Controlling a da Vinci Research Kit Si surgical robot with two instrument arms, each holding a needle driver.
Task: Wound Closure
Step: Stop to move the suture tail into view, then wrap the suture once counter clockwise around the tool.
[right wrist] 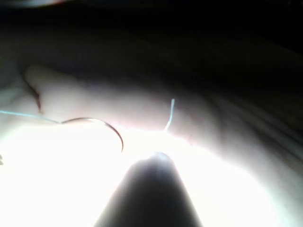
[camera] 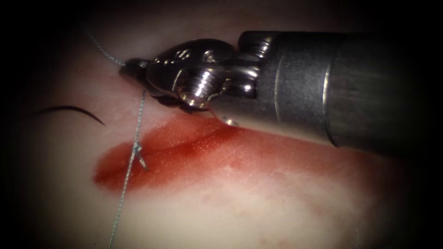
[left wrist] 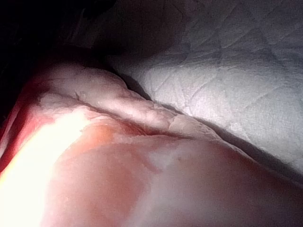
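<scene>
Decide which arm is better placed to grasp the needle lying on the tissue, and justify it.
Right, probably: the right tool, jaws shut on the thread, sits close to the needle, which lies free on the tissue left of the cut.

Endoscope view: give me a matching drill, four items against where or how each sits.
Items:
1. dark curved needle
2. thin pale blue thread
3. red fluid patch
4. right arm's metal needle driver

States:
A. spread along the cut in the tissue
B. lying free on the tissue, left of the cut
C. fingers closed on the thread
D. crossing the cut, knotted over its left end

Pairs: 1-B, 2-D, 3-A, 4-C
</scene>
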